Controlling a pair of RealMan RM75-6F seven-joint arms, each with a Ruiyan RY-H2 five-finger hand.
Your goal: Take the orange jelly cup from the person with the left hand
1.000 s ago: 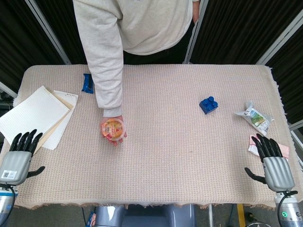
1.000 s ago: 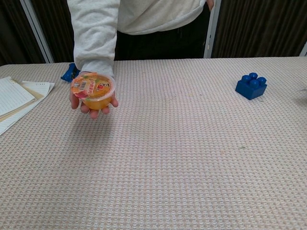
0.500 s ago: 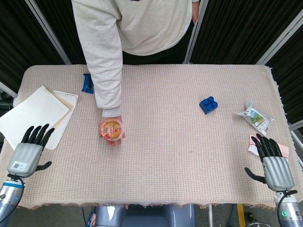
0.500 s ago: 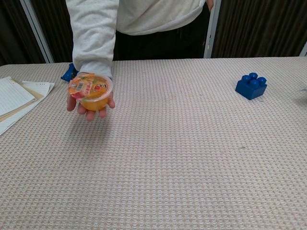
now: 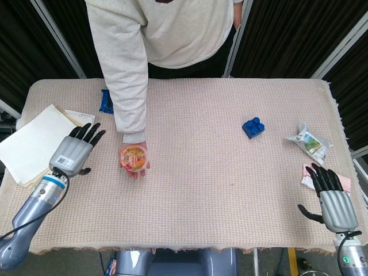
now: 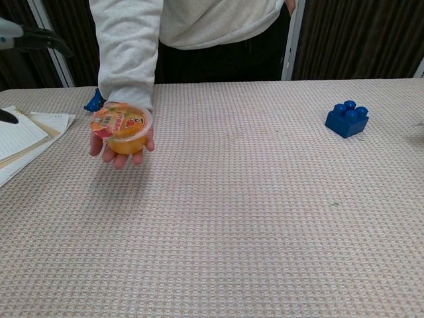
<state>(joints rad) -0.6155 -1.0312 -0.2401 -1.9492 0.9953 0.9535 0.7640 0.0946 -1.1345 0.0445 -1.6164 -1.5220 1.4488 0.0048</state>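
Observation:
The orange jelly cup (image 5: pixel 134 158) (image 6: pixel 122 128) rests in the person's upturned palm (image 6: pixel 119 147) above the table's left half, its printed lid facing up. My left hand (image 5: pixel 73 152) hovers open to the left of the cup, fingers spread and pointing toward the far side, a short gap away from it. In the chest view only its fingertips (image 6: pixel 40 38) show at the top left corner. My right hand (image 5: pixel 332 196) hovers open above the table's right front edge, holding nothing.
The person's grey sleeve (image 5: pixel 127 75) reaches down over the table. Lined paper sheets (image 5: pixel 31 144) lie under and beside my left arm. A blue packet (image 5: pixel 106 101), a blue brick (image 5: pixel 253 127), a snack packet (image 5: pixel 310 142) and a pink item (image 5: pixel 344 181) are spread about.
My left hand rose from the front left edge and moved forward and right, toward the cup. The person's hand drew the cup slightly left. My right hand stayed still.

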